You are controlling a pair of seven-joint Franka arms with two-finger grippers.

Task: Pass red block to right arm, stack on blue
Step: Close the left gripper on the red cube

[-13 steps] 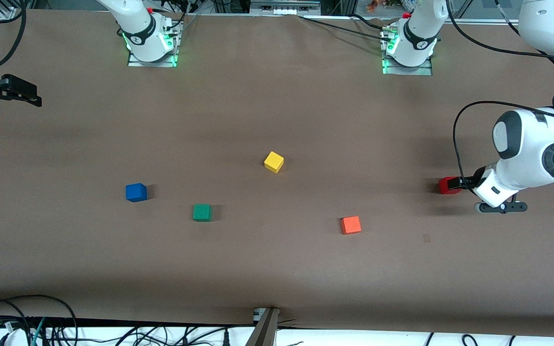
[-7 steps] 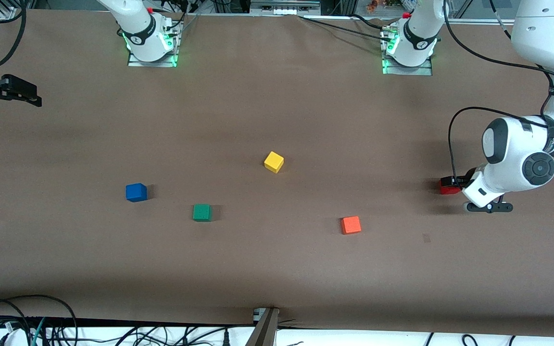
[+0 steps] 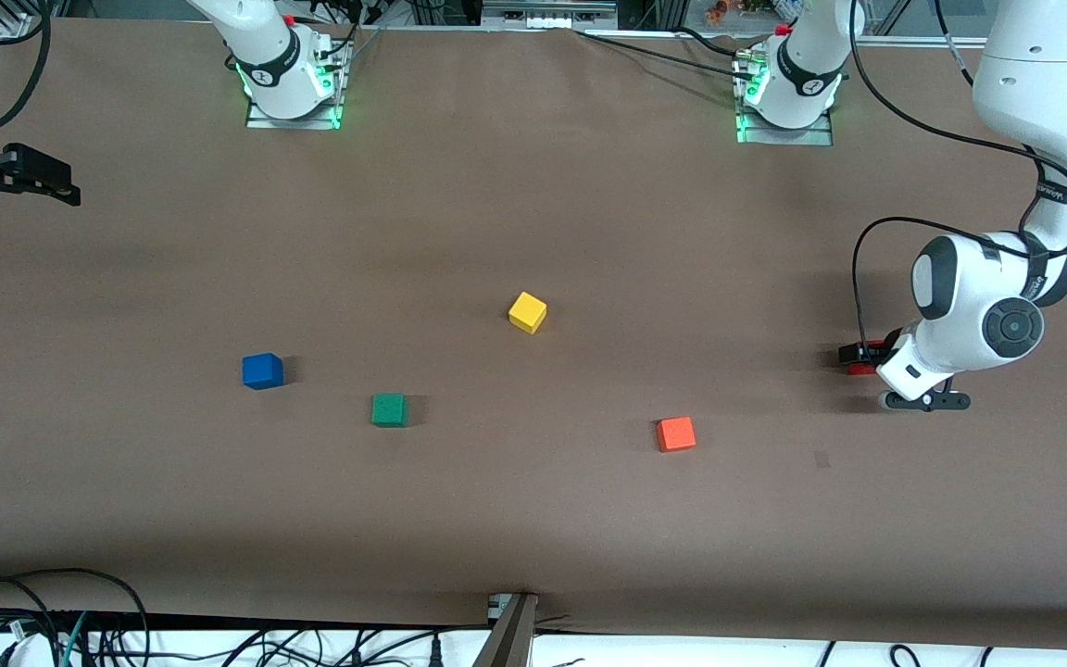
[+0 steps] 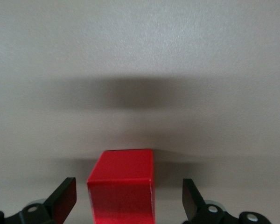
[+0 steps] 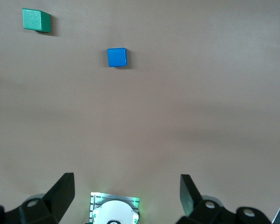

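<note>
Red block point(image 4: 122, 186) sits on the table point(image 3: 533, 509) at the left arm's end, between our left gripper's point(image 4: 128, 205) spread fingers, mostly hidden in front view. Our right gripper point(image 5: 127, 198) waits, spread wide, well apart from the blue cube point(image 3: 262, 371).

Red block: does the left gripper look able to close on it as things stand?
Probably yes. In the left wrist view the red block sits between the open fingers of the left gripper, gaps on both sides and nothing in between. The right gripper waits, open, at its end of the table.
</note>
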